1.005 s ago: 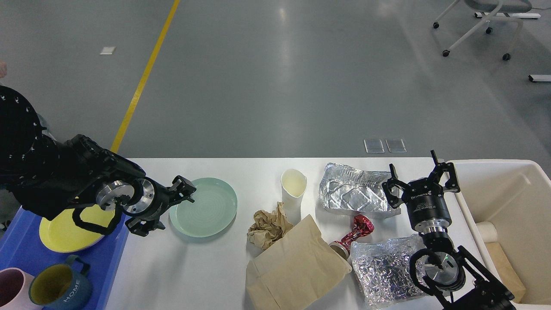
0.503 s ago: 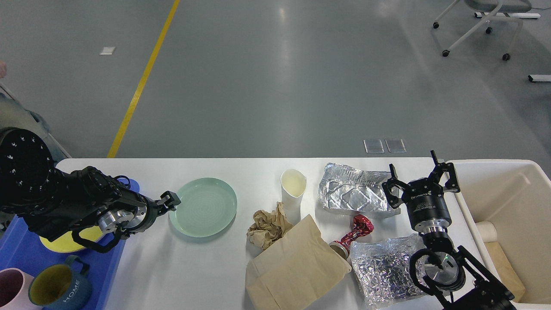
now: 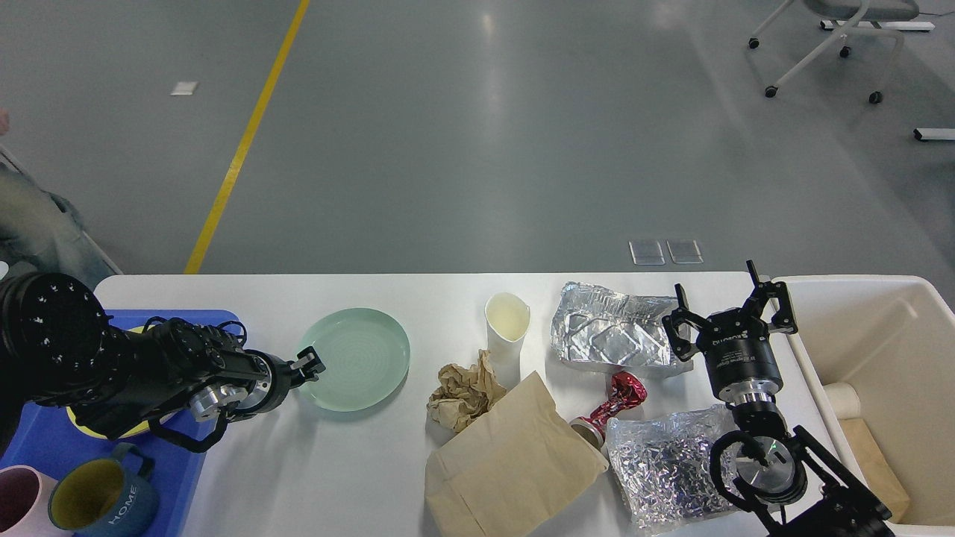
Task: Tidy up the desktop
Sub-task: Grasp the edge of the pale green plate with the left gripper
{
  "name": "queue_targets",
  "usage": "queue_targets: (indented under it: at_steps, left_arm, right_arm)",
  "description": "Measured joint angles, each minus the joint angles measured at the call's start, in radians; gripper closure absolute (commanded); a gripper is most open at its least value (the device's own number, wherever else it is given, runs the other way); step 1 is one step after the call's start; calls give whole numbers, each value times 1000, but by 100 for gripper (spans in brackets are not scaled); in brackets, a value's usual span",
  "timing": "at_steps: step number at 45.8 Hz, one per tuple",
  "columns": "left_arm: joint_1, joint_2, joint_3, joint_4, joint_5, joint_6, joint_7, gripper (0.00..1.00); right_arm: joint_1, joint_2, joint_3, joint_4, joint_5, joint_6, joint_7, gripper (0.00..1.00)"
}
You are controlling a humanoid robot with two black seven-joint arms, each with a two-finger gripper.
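Head view. The desktop (image 3: 321, 477) fills the lower half of the frame, still cluttered. My left gripper (image 3: 307, 365), at lower left, sits at the left rim of the green plate (image 3: 354, 358); it is too dark and small to tell whether its fingers are apart or together. Judged step: taking the plate for the blue tray (image 3: 37, 440) at the far lower left. The next move calls for a firm pinch on the thin rim, then a level lift. My right gripper (image 3: 727, 302), at right, hovers with fingers spread above the foil tray (image 3: 608, 335), holding nothing.

Containers: the blue tray carries a yellow plate (image 3: 82, 421), a blue mug (image 3: 101, 496) and a pink mug (image 3: 19, 500). The cream bin (image 3: 888, 306) at far right holds a white roll and a cardboard piece. The paper cup (image 3: 507, 328) at centre looks empty.
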Motion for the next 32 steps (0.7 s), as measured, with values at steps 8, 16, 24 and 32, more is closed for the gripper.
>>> queue_targets:
  at_steps: [8,16,24,32]
  left_arm:
    - [9,1,0,7,-4,0,2,50]
    - [28,-1,-26,20,-13,0,2,58]
    - [34,3,-40,22,-17,0,0,59]
    - [37,3,-47,24,-28,3,-1,63]
  right_arm:
    - [0,0,0,0,0,0,0,0]
    - [0,0,0,0,0,0,0,0]
    - [0,0,0,0,0,0,0,0]
    - [0,0,0,0,0,0,0,0]
